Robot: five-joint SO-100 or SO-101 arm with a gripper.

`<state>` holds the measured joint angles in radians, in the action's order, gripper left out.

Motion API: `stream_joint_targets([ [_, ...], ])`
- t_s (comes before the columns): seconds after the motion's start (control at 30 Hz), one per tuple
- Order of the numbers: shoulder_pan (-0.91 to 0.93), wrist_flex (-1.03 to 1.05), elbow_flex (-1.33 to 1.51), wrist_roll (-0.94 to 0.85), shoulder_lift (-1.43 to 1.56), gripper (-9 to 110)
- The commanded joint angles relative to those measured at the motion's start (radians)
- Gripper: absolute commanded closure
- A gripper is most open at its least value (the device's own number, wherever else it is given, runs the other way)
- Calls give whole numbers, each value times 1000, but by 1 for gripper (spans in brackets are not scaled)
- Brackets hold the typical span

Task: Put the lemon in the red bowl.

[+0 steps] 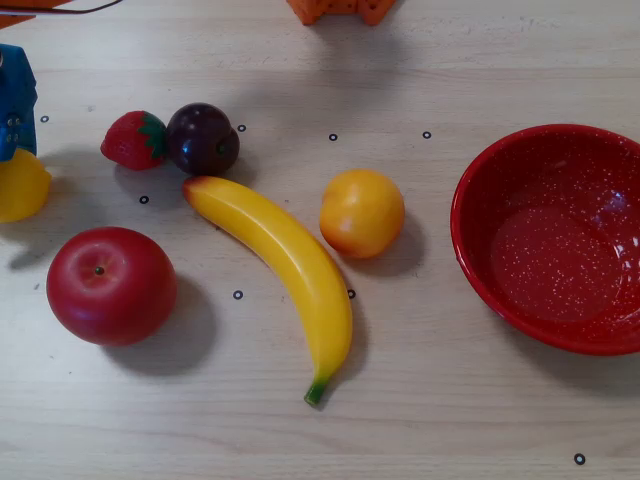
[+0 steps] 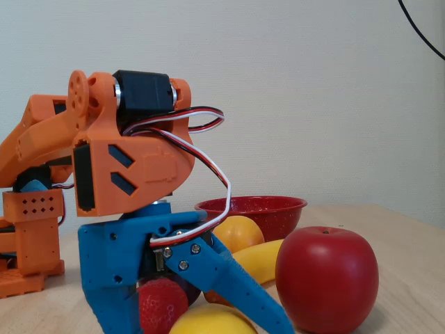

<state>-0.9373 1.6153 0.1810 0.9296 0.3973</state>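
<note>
Yellow plastic, glossy and hard-looking: the lemon [image 1: 20, 186] lies at the far left edge of the overhead view, partly cut off by the frame, with the blue gripper [image 2: 201, 306] directly over it. In the fixed view its moving finger slants down across the lemon's [image 2: 208, 321] right flank while the fixed finger stands on the other side, so the jaws straddle the fruit at a narrowing gap; whether they already press on it I cannot tell, since the fingertips run out of the frame.

The fruit is probably hollow and light, stiff enough not to dent, but smooth and rounded, so it could squirt out of a pinch. The sound hold is across its short middle, not near the tapered tip.

The red bowl [image 1: 470, 270] sits well apart at the right of the bench [image 1: 430, 420], empty, beyond the apple [image 1: 111, 285], banana [image 1: 280, 265] and orange fruit [image 1: 361, 212].
</note>
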Motion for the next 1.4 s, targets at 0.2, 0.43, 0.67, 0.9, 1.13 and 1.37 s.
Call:
stream_joint_targets([
  [0.2,-18,3,-109,-8,61,61],
  [0.43,-23,2,-107,-2,61,65],
  [0.67,-25,-2,-104,8,61,72],
  [0.9,-25,-5,-104,25,63,93],
  [1.13,-20,57,-127,-23,100,101],
  [1.37,0,175,-107,-78,245,101],
])
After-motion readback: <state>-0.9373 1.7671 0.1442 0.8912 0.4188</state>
